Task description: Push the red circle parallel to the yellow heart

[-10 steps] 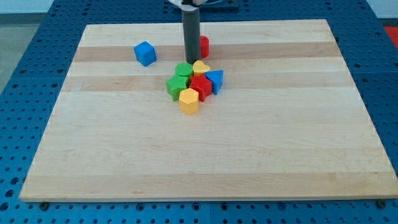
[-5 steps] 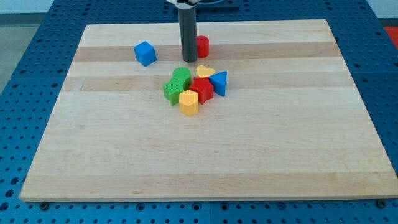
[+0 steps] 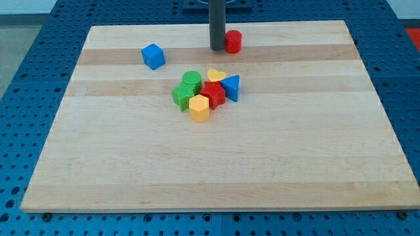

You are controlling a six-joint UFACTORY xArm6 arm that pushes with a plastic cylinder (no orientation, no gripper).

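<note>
The red circle [image 3: 233, 41] stands near the view's top, a little right of centre. My tip [image 3: 216, 49] is right beside its left side, touching or nearly touching. The yellow heart [image 3: 216, 75] lies below them, at the top of a cluster of blocks. The cluster also holds a green circle [image 3: 191, 80], a green block [image 3: 183, 96], a red block [image 3: 212, 93], a blue triangle [image 3: 231, 86] and a yellow hexagon [image 3: 199, 107].
A blue cube [image 3: 153, 56] sits alone at the view's upper left. The wooden board [image 3: 328, 144] lies on a blue perforated table [image 3: 26, 59]. The board's top edge is just above the red circle.
My tip moved up and to the right, away from the cluster. The red circle shifted to the right and slightly up. Earlier, the yellow heart and blue triangle were nudged right.
</note>
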